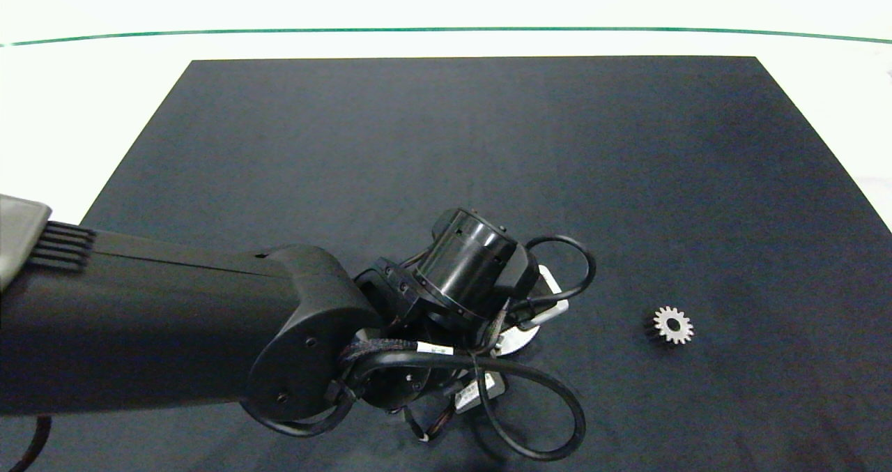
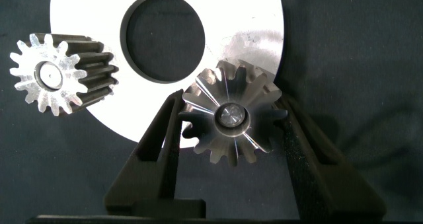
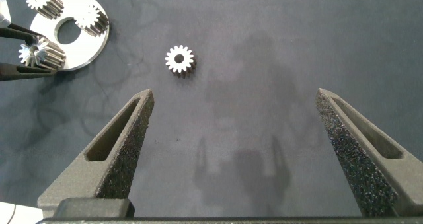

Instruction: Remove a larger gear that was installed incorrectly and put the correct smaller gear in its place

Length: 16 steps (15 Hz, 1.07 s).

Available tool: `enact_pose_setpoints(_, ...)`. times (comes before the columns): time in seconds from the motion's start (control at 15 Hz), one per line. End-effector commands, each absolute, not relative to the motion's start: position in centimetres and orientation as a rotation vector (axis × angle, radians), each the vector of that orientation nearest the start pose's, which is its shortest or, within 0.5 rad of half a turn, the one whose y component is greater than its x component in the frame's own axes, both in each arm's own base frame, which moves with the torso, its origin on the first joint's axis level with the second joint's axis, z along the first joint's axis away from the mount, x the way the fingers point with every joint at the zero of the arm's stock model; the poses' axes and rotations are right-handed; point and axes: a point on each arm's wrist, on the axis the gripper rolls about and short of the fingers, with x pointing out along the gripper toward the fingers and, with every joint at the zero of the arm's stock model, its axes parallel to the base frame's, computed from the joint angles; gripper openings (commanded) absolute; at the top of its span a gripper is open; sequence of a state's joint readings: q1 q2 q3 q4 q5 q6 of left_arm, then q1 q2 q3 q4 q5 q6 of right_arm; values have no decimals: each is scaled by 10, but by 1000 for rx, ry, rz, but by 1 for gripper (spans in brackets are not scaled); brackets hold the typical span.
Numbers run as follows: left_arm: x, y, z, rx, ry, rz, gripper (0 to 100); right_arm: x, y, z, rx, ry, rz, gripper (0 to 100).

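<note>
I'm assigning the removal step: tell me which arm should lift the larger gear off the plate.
Left. The left gripper already has its fingers on either side of the larger gear on the round plate. The right gripper hangs open over bare mat, well away.

A round silver plate point(image 2: 258, 26) carrying small gears point(image 2: 59, 73) lies on a dark mat point(image 1: 446, 144).
</note>
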<state>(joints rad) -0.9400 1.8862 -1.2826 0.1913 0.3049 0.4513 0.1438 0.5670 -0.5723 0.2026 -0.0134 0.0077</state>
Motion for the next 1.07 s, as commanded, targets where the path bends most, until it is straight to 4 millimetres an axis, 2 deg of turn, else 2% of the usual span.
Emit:
enact_pose_setpoints(0.07,213,-280,174,899,524,-752,28,21,3,217,-8,198,129,100)
enact_pose_setpoints(1.07,212,-280,186,909,548,-757,28,19,2,218,-7,187,131,100)
